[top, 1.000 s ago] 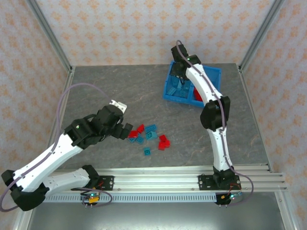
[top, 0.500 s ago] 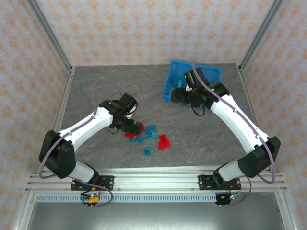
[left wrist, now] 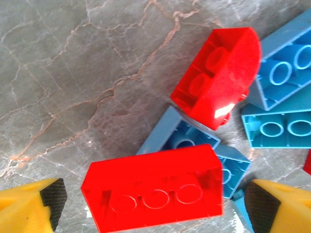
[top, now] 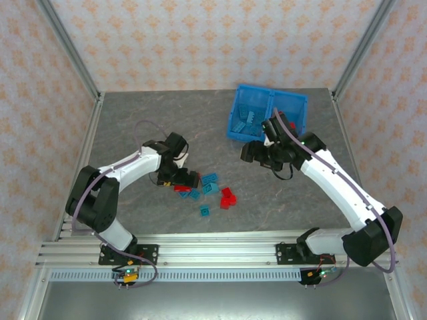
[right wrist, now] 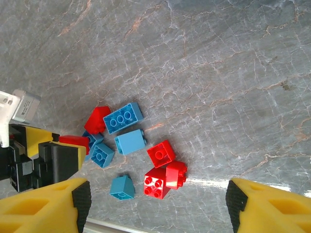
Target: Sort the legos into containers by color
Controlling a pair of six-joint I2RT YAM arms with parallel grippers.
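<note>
While left hand (left wrist: pixel 155 202) gapes, red lego (left wrist: pixel 153 187) lies between its fingers (left wrist: pixel 34 208).

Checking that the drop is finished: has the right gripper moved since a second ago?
Yes. The right gripper was above the blue bin. Now it sits off the bin's near rim, closer to the loose legos.

In the left wrist view, the long red brick (left wrist: pixel 153 191) is covering most of a blue brick (left wrist: pixel 182 138) lying under it, and the right edge is cutting off another blue brick (left wrist: pixel 286 73). The bottom edge is cutting the yellow fingers (left wrist: pixel 24 208) of the left end effector (left wrist: pixel 155 201). From above, this end effector is hiding part of the red brick, and the pieces (top: pixel 250 120) inside the bin (top: pixel 235 113) are looking too small to count.
</note>
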